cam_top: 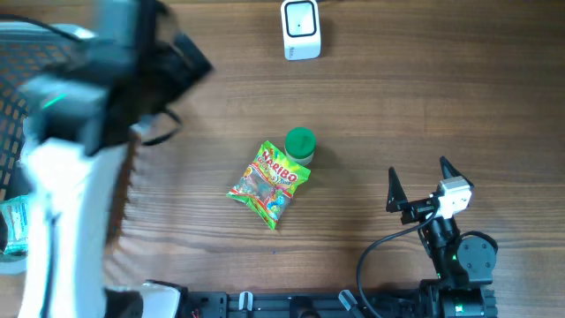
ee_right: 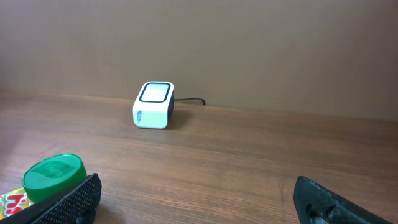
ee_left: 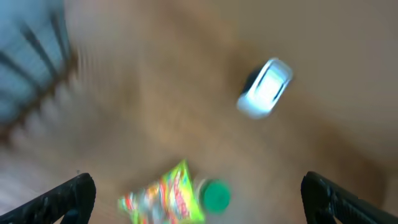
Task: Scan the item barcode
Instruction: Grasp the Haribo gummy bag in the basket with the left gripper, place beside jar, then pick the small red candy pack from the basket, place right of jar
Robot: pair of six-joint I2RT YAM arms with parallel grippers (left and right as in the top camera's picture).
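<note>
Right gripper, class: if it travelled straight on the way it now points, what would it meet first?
Probably nothing: the right gripper points along bare table. The scanner sits left of that line, the green-lidded jar further left; depth is uncertain.

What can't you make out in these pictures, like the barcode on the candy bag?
- Barcode on the candy bag: too small in the overhead view, motion-blurred in the left wrist view, mostly cut off by the bottom-left corner in the right wrist view.
- Green-lidded jar: body hidden under its own lid overhead; no label visible.
- Left arm: blurred overhead, covering part of the basket.
</note>
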